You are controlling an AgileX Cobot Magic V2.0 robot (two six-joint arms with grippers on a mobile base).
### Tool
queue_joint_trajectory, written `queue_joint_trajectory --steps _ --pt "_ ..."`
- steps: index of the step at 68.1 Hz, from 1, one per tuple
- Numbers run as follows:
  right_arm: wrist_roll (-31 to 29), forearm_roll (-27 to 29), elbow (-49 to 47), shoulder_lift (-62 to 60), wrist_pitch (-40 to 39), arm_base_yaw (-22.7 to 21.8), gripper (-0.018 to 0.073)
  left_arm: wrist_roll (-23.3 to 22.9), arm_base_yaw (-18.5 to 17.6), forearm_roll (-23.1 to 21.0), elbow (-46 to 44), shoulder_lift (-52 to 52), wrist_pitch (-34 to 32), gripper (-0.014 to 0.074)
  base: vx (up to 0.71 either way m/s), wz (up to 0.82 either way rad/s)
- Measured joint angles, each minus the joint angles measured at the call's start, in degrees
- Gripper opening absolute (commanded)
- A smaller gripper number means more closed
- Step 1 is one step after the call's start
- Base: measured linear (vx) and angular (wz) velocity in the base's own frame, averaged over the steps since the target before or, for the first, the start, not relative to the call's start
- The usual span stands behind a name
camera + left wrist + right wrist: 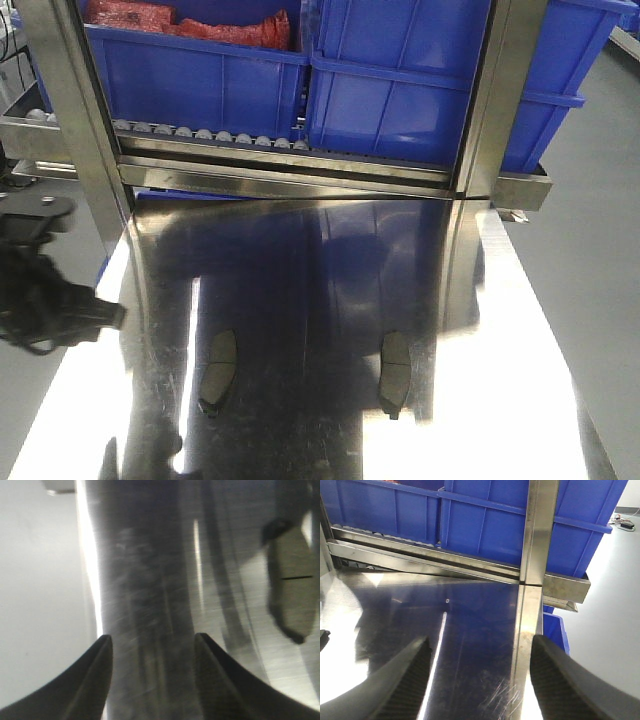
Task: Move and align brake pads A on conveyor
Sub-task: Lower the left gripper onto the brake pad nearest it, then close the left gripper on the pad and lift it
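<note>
The left gripper (151, 637) is wide open with nothing between its fingers, above the table's (150, 570) left edge; a pad (292, 585) lies flat at that frame's right edge, groove up. The right gripper (480, 640) is likewise spread and empty over bare steel, facing the blue bins (490, 525). In the front view, the left pad (220, 365) and right pad (395, 372) lie well apart, low in the frame.
</note>
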Motion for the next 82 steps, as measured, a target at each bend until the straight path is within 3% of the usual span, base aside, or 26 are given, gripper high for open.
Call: queue_joint_trajectory --steps 16,35,51,82 --pt "0.00 0.00 0.00 0.00 0.00 0.00 0.0432 -4.01 -8.74 -0.52 -5.80 8.94 -0.44 0.0366 0.00 0.00" --pt "0.00 0.00 0.00 0.00 0.00 0.00 0.0432 -7.60 -15.11 -0.63 -10.67 16.09 -0.52 0.0449 0.00 0.00" --pt "0.00 0.00 0.00 0.00 0.00 0.00 0.0432 -11.99 -16.72 -0.86 -11.32 20.13 -1.07 0.0477 0.00 0.00" --pt "0.00 0.00 0.00 0.00 0.00 0.00 0.0432 -14.70 -17.62 -2.15 -11.32 24.94 -3.21 0.0477 0.00 0.00"
